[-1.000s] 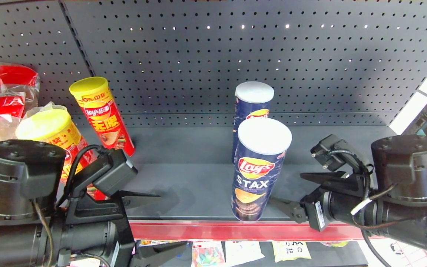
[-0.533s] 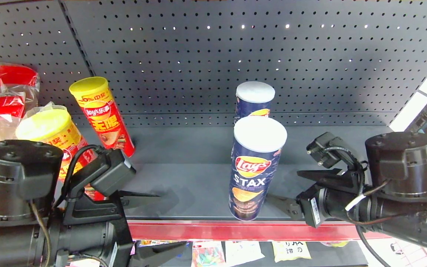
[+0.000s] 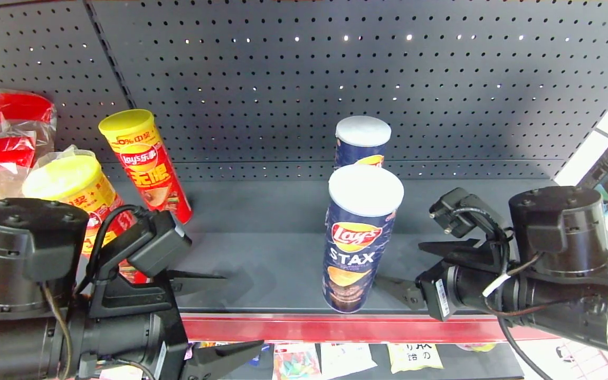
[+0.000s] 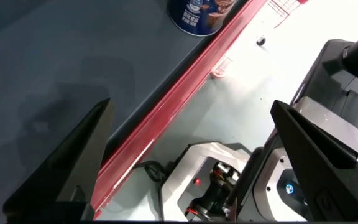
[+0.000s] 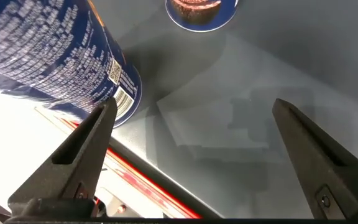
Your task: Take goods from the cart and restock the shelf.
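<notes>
The right claw (image 3: 398, 263) gaped beside the front can (image 3: 359, 237), gripping nothing; can stood at the shelf (image 3: 262, 264) front before its twin (image 3: 362, 140), likely forming a row; left claw (image 3: 243, 310) gaped, idle.

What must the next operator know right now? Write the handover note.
Left gripper: open, empty, at the shelf front, left of the blue cans.
Right gripper: open, empty, one finger close to the base of the front blue can; I cannot tell if they touch.
Things: the front blue can stands by the shelf's red lip, the rear blue can right behind it. The red cans stand further left.
Done: two blue cans on the shelf.
Left: probably back the right arm off, then fetch more goods.
</notes>
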### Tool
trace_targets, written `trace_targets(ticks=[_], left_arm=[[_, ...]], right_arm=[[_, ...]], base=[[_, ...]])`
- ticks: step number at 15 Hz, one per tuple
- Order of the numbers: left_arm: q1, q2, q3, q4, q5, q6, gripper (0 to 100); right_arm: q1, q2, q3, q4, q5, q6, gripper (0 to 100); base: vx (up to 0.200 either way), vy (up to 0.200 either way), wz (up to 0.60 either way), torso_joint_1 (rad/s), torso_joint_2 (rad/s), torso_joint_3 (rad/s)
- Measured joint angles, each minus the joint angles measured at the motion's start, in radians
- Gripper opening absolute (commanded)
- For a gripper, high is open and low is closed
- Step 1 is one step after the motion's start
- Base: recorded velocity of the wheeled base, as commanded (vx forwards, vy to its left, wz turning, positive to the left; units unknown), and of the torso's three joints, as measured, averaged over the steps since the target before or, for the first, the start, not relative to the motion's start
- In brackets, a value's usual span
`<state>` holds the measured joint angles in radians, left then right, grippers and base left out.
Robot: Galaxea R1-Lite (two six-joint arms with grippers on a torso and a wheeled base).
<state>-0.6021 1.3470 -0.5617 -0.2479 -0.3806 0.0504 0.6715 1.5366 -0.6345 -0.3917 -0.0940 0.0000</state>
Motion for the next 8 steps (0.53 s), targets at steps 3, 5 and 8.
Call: trace_targets(ticks=[3, 5, 8], left_arm=[[0.010, 0.010, 0.000, 0.000, 0.010, 0.001, 100], [0.013, 0.030, -0.014, 0.000, 0.017, 0.001, 100], [0.011, 0.076, -0.050, 0.000, 0.069, 0.005, 100]], right_arm=[[-0.003, -0.006, 0.006, 0.000, -0.003, 0.006, 100], [-0.014, -0.043, 0.020, 0.001, -0.007, 0.007, 100], [-0.023, -0.126, 0.036, 0.005, -0.043, 0.007, 100]], base=[[0.000, 0.000, 0.00, 0.000, 0.00, 0.000], [0.000, 0.000, 0.00, 0.000, 0.00, 0.000], [0.000, 0.000, 0.00, 0.000, 0.00, 0.000]])
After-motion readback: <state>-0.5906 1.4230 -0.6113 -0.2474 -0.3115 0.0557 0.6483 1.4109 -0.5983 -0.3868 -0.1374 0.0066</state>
